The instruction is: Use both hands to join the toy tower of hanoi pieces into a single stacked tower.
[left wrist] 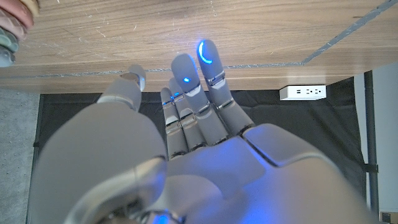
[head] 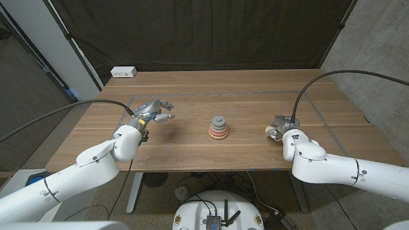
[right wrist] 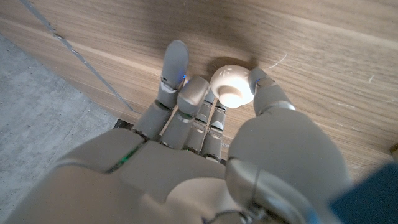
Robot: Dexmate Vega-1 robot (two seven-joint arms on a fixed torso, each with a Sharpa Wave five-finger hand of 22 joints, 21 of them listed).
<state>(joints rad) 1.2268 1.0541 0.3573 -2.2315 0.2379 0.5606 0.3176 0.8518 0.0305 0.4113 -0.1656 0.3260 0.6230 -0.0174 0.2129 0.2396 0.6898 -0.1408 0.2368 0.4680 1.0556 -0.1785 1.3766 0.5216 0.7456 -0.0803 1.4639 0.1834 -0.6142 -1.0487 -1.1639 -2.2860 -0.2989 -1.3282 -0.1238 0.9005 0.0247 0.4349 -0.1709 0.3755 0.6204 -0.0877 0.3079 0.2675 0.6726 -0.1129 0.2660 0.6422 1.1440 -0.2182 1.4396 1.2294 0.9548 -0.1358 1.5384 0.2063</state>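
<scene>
Right hand (right wrist: pixel 205 118) pinches our cream ring (right wrist: pixel 232 85) on the surface at right of frame; left hand (head: pixel 155 112) open, empty. Tower (head: pixel 219 128) sits mid-frame. Thin pinch; we could drop it lifting.

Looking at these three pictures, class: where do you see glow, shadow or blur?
Left wrist view: blue lights glow on the left hand's fingers, and the tower at the edge is blurred. Right wrist view: the right hand shades the table around the white piece. Head view: even light, soft shadows.

The head camera looks down over the wooden table (head: pixel 243 96); both wrist cameras share it, close along their hands.
</scene>
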